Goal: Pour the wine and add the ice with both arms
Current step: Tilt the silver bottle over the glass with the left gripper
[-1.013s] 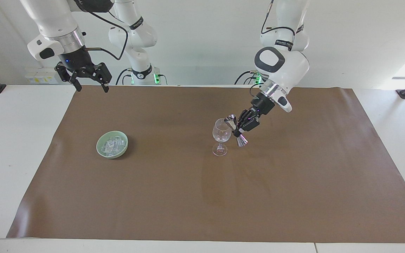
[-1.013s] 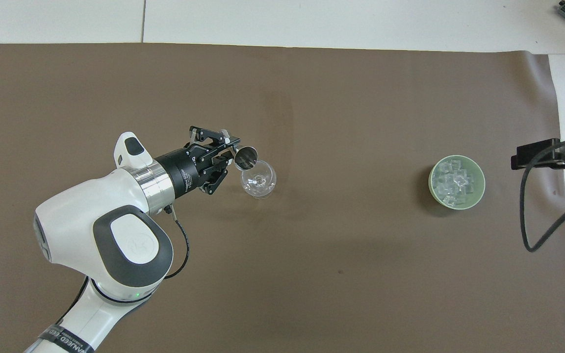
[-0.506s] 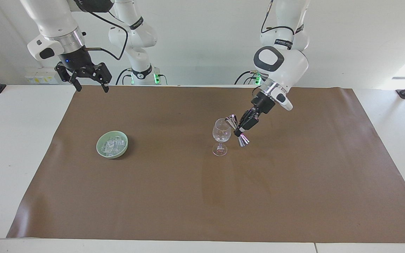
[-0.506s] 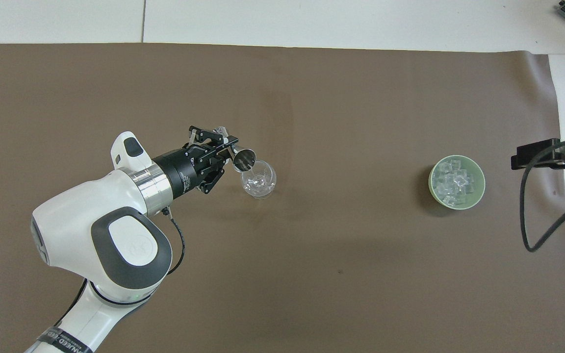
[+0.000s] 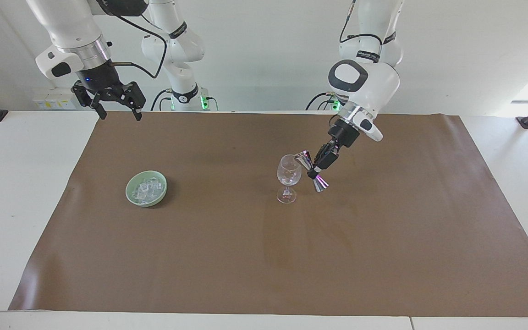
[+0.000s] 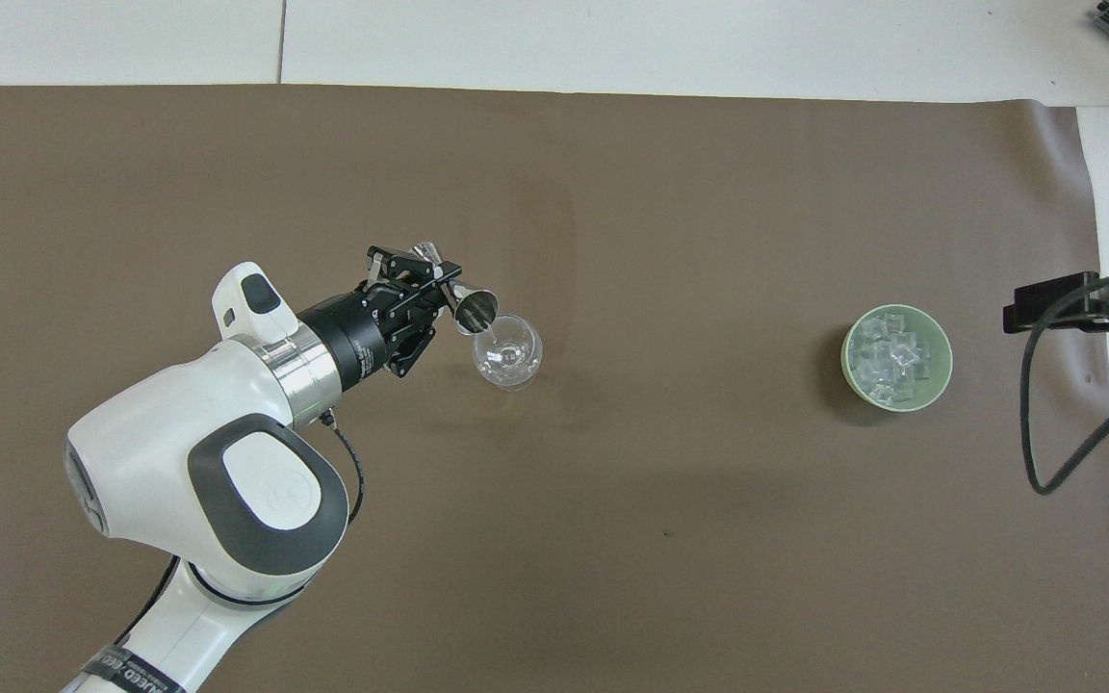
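Note:
A clear stemmed glass (image 5: 288,176) (image 6: 508,350) stands upright on the brown mat. My left gripper (image 5: 315,167) (image 6: 441,291) is shut on a silver double-cone jigger (image 5: 310,170) (image 6: 471,306). It holds the jigger tilted, with one mouth at the glass's rim. The ice (image 5: 146,189) (image 6: 889,358) is a heap of small clear cubes in a pale green bowl (image 5: 132,192) (image 6: 942,372) toward the right arm's end. My right gripper (image 5: 116,112) (image 6: 1074,308) is open and empty, waiting high over the mat's edge, off to the side of the bowl.
The brown mat (image 5: 227,256) (image 6: 612,192) covers most of the white table (image 5: 16,183). A black cable (image 6: 1036,423) hangs from the right arm near the bowl.
My left wrist has rolled a little further, tipping the jigger more steeply at the glass's rim. The glass, bowl and right arm have not moved.

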Tool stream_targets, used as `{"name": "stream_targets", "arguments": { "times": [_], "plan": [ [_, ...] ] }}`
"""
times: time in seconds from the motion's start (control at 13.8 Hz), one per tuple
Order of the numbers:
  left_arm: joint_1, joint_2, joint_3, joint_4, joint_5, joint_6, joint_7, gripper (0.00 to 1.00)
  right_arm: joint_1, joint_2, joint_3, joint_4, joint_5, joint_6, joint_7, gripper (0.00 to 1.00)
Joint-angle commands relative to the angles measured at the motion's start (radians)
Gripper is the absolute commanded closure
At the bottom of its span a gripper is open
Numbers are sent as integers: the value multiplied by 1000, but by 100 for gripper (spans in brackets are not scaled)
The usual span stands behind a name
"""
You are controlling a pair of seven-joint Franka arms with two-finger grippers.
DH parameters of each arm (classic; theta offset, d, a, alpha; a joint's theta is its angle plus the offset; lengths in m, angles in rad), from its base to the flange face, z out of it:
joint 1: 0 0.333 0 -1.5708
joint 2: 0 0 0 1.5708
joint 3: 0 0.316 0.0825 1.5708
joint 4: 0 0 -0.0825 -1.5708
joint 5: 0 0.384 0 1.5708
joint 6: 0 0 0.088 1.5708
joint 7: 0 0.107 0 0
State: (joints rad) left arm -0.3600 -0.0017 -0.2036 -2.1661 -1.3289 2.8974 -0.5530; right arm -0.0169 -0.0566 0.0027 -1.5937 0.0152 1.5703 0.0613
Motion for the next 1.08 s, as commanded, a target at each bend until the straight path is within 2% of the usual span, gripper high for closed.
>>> {"name": "stream_targets", "arguments": {
  "times": [0.0, 0.36, 1.01],
  "plan": [
    [-27, -26, 13, -26, -3, 54, 10, 100, -1, -20, -4, -20, 18, 0, -25, 0],
    [-65, -18, 13, -21, -3, 149, 8, 100, -1, -20, -4, -20, 18, 0, -25, 0],
    [-111, -12, 13, -26, -3, 243, 27, 100, -1, -20, -4, -20, 18, 0, -25, 0]
  ]
}}
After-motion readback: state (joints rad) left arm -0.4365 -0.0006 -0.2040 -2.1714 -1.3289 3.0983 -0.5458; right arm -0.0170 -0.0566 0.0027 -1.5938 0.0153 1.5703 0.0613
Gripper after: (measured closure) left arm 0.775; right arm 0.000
